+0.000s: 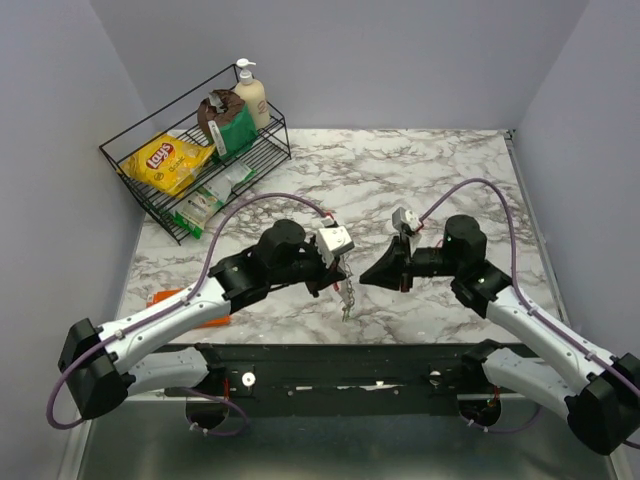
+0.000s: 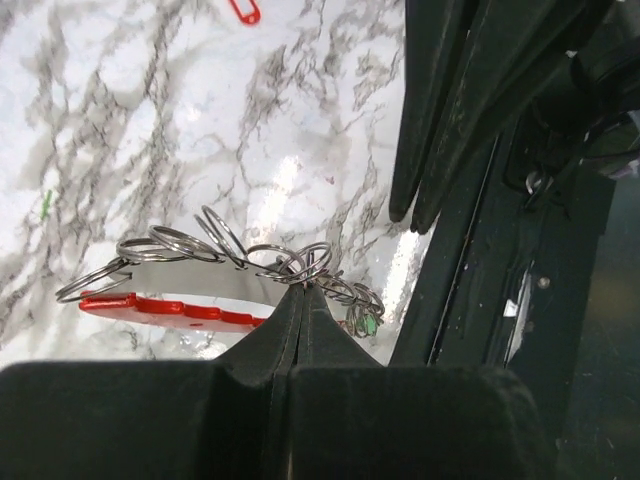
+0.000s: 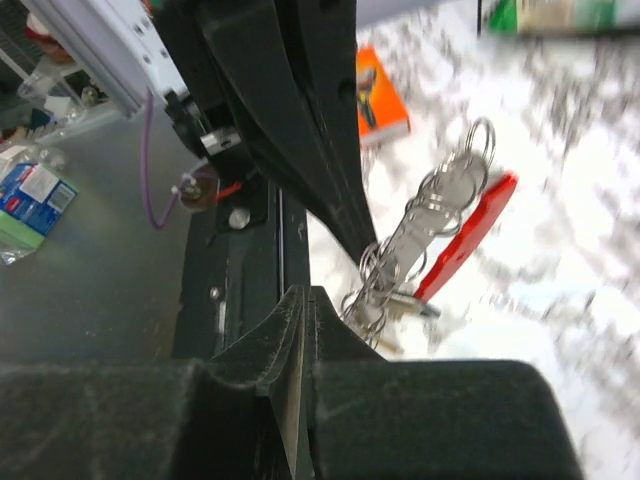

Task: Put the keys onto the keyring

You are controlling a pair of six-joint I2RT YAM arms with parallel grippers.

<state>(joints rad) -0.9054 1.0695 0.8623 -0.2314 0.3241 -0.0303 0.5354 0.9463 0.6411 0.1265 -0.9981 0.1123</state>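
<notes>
Threading step: left gripper [image 2: 302, 298] clamps keyring [image 2: 170, 308], green key [image 2: 367, 323] dangling from it; right gripper [image 3: 297, 297], fingers together and seemingly empty beside keyring, must fetch another.

I work in what looks like a robot lab booth: plain grey walls [image 1: 60, 90] box in a marble-print table [image 1: 420, 170], my left arm [image 1: 165, 325] and right arm [image 1: 535, 330] are bolted to a black rail [image 1: 340, 368], and a wire rack [image 1: 150, 200] holds chips [image 1: 165, 160] and a soap bottle [image 1: 251, 97].
</notes>
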